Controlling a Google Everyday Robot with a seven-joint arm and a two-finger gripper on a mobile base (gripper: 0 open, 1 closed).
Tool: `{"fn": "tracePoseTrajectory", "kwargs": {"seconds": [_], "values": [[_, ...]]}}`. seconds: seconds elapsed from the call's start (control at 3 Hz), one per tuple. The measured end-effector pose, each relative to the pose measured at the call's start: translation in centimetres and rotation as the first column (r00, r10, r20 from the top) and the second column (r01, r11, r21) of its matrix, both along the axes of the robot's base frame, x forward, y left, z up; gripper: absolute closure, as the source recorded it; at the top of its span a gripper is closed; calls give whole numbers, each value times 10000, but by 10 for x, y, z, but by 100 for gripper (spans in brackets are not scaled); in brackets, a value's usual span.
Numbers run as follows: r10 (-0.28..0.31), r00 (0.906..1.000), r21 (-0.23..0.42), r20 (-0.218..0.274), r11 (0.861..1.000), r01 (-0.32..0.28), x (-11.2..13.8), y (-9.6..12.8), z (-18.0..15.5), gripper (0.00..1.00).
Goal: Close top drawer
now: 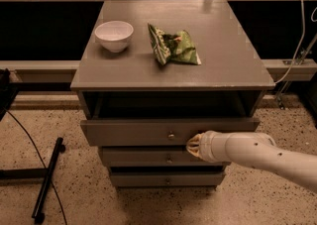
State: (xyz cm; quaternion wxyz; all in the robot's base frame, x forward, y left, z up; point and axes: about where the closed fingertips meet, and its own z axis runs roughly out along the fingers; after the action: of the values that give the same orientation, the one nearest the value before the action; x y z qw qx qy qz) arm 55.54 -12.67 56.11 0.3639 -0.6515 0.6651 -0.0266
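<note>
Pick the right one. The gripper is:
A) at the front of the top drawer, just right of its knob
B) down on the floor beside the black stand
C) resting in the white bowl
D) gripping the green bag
A: the gripper is at the front of the top drawer, just right of its knob; the drawer is not fully in.
</note>
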Motion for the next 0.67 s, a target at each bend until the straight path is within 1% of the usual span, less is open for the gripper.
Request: {"fn": "tracePoseTrajectory", "kwargs": {"seconds": [0.33, 0.67], "values": [[263, 9994, 613, -217, 9978, -249, 14, -8, 12, 100], [274, 9985, 1093, -474, 9938, -221, 18, -28, 22, 100]]}}
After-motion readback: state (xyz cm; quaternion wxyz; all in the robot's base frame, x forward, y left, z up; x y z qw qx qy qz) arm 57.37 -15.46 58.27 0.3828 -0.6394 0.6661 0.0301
